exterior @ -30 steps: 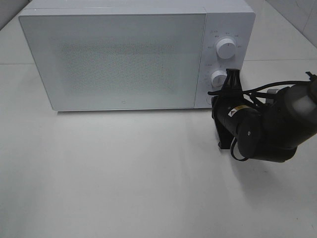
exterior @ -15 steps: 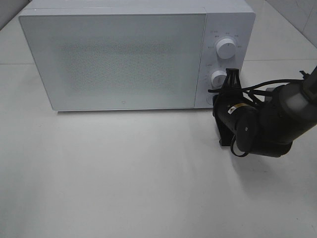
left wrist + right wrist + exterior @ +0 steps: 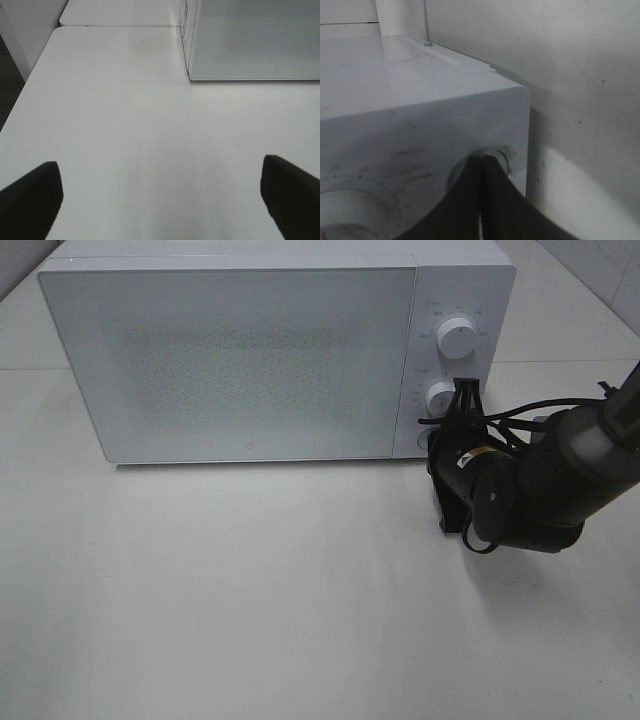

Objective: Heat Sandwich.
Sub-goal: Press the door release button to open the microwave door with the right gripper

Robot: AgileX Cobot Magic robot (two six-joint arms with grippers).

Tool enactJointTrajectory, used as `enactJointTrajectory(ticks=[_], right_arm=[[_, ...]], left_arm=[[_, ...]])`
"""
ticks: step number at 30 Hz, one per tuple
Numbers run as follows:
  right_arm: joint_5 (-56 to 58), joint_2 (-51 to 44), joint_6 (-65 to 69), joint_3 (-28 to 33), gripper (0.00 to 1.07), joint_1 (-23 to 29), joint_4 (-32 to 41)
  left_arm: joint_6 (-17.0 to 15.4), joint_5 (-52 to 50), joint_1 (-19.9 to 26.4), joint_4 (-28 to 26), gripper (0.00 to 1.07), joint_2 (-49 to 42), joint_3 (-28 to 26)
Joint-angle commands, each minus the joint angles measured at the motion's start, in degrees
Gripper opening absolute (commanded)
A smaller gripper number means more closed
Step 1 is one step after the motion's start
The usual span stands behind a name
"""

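Note:
The sandwich is out of view. The white microwave (image 3: 240, 360) stands at the back of the table with its door closed; it also shows in the left wrist view (image 3: 255, 40). My right gripper (image 3: 437, 445) is shut and empty. In the right wrist view its fingertips (image 3: 482, 159) touch a round button (image 3: 502, 155) at the lower right corner of the microwave's control panel (image 3: 420, 115). My left gripper (image 3: 160, 200) is open and empty above bare table, left of the microwave. It does not show in the exterior view.
Two white knobs sit on the panel, the upper knob (image 3: 457, 338) and the lower knob (image 3: 440, 397), just above my right gripper. The black right arm (image 3: 560, 480) with its cables stretches off to the right. The white table (image 3: 250, 590) lies in front of the microwave.
The right arm's rear part has shifted a little up and to the left. The shut gripper has stayed at the panel's lower corner. The door has stayed closed.

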Motion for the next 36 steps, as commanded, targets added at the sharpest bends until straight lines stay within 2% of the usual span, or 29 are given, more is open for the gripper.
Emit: enactJointTrajectory(ticks=[1,17,36], right_arm=[[-3.32,-0.23,-0.11,-1.09,0.00,0.00,-1.20],[-11.57,4.35,-0.92,-9.17,0.00,-0.17,-1.03],[-11.17,4.35,-0.86,-9.17,0.01,-0.17,-1.66]], left_arm=[[-0.52,-0.52,0.06,-0.06,1.03,-1.32,0.11],[-0.52,-0.52,0.06,-0.06,1.03,-1.32,0.11],[-0.52,-0.52,0.06,-0.06,1.03,-1.32,0.11]])
